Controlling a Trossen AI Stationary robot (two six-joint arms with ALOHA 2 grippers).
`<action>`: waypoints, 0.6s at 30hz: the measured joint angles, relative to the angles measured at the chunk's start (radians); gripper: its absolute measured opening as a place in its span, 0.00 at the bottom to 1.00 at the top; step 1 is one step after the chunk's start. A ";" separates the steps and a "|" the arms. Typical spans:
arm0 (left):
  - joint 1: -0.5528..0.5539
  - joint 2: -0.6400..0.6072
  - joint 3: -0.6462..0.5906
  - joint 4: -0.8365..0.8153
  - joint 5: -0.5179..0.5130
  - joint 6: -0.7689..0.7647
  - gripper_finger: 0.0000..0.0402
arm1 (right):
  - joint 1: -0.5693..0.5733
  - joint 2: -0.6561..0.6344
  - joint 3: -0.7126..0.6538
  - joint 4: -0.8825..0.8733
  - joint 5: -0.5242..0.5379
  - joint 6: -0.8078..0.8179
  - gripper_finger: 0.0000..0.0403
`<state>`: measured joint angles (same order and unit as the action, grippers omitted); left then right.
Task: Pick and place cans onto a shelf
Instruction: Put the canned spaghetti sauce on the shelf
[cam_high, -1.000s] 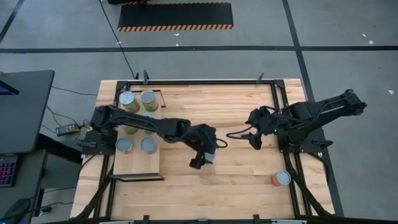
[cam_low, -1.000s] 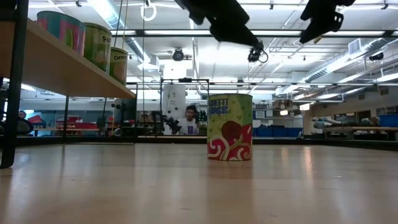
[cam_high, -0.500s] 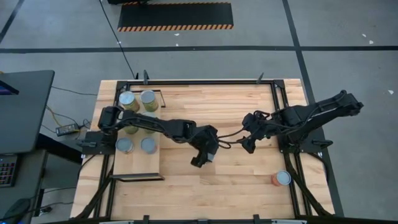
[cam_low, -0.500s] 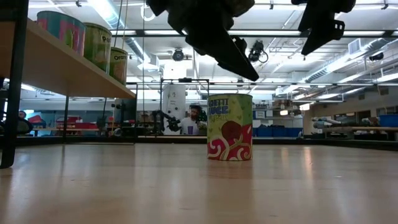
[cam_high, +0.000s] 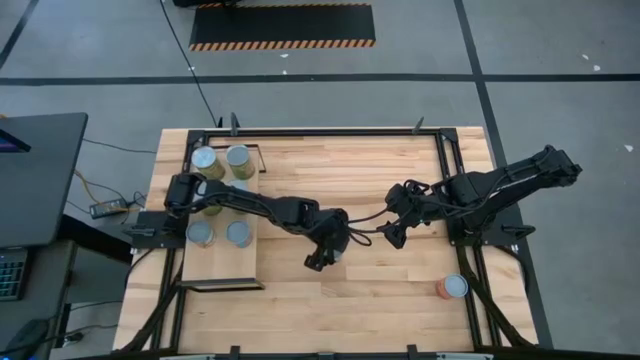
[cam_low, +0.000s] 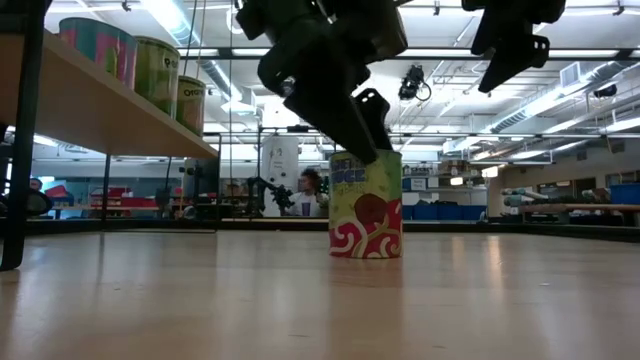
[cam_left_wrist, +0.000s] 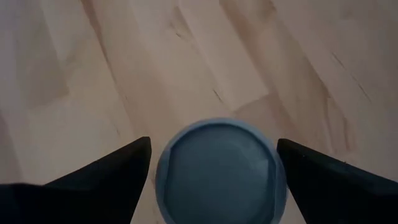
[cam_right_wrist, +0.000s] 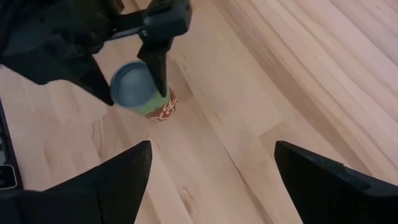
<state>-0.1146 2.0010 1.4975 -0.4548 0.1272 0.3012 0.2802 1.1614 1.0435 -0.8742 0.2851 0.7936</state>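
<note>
High view: can (cam_low: 366, 205) under left end effector (cam_high: 326, 251)

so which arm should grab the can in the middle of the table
Left. Its gripper is open with a finger on either side of the green can, right above it. The right gripper hangs off to the side, open.

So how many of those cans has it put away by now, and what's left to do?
Six cans already stand on the shelf. The left gripper is open around a green can mid-table, not yet gripping it. An orange-red can waits near the table's right edge. The right gripper hovers open nearby, empty.
</note>
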 joint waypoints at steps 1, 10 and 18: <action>-0.001 0.000 0.001 0.000 -0.002 0.000 0.88 | 0.000 0.000 0.000 0.001 0.000 -0.001 0.86; 0.018 0.001 0.001 -0.036 -0.053 0.000 0.88 | 0.000 -0.001 0.000 0.025 0.000 -0.009 0.86; 0.046 0.039 0.000 -0.063 -0.053 -0.055 0.84 | 0.000 -0.002 0.000 0.025 0.000 -0.011 0.86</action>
<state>-0.0685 2.0399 1.4979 -0.5179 0.0746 0.2466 0.2802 1.1599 1.0435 -0.8489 0.2848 0.7822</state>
